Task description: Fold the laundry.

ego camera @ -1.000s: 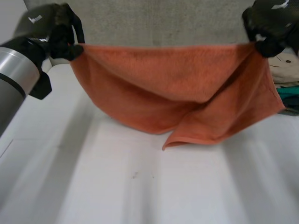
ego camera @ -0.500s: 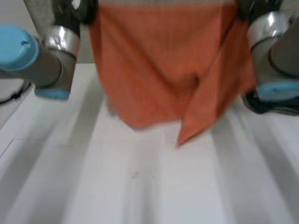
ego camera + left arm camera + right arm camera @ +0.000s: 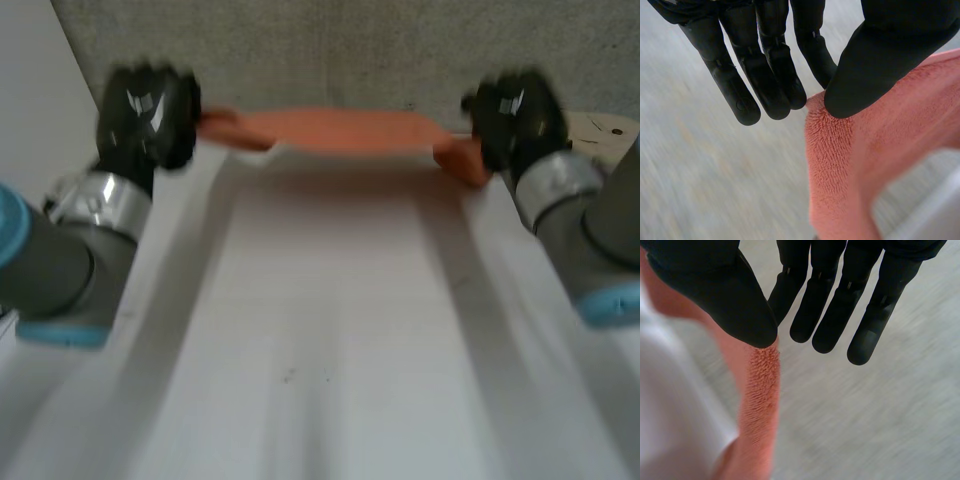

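An orange towel stretches in a low band across the far end of the white table, between my two hands. My left hand pinches its left corner; in the left wrist view the thumb presses the terry cloth against a finger. My right hand pinches the right corner, where an orange fold hangs below it. In the right wrist view the thumb clamps the towel's edge against a finger, and the other fingers stay straight.
A grey carpeted wall or floor lies beyond the table's far edge. A pale folded cloth sits at the far right behind my right arm. Both forearms reach far forward along the table's sides.
Both arms swung forward and down, carrying the towel from hanging close in front of the camera out to the table's far end. Both hands kept their pinch on the corners.
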Robot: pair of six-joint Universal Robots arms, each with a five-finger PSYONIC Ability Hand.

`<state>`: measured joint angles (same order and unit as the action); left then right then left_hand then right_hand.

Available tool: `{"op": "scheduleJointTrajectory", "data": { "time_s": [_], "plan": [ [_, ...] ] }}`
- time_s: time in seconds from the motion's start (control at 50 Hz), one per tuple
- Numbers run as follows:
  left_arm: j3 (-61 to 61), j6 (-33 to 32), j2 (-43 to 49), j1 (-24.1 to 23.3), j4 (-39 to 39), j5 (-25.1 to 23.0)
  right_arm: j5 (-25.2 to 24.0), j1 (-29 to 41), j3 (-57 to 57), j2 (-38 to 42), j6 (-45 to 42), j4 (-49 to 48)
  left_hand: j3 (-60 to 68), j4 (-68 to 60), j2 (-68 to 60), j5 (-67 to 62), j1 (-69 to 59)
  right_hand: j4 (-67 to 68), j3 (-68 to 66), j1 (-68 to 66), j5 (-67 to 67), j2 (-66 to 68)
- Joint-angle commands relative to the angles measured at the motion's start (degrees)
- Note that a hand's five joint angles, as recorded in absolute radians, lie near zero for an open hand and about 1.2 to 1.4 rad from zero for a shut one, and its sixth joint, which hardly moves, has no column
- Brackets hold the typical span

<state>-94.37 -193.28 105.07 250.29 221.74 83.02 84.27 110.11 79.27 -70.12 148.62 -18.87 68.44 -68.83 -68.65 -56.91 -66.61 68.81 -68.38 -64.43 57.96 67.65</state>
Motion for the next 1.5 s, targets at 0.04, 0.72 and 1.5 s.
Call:
{"op": "scheduleJointTrajectory", "data": {
  "time_s": [0.04,0.72,1.5],
  "plan": [
    [-13.54,-0.16,1.53,0.11,-5.96,-0.14,-1.83,0.28,15.03,0.42,-0.43,3.31,11.56,-11.17,-11.35,-13.09,-13.39,11.19,-11.62,-15.57,12.04,12.35],
    [-8.98,-2.45,-2.33,-0.68,-16.25,-0.23,-15.53,-7.80,-6.05,8.06,-11.31,28.62,11.56,-11.17,-11.35,-13.09,-13.39,-50.99,50.56,46.61,-50.14,-49.82],
    [-13.03,-2.54,-2.59,0.03,-16.25,-0.40,-19.76,-4.72,-47.81,46.04,-19.77,32.05,11.56,-11.17,-11.35,-13.09,-13.39,11.19,-11.62,-15.57,12.04,12.35]
  ]
}}
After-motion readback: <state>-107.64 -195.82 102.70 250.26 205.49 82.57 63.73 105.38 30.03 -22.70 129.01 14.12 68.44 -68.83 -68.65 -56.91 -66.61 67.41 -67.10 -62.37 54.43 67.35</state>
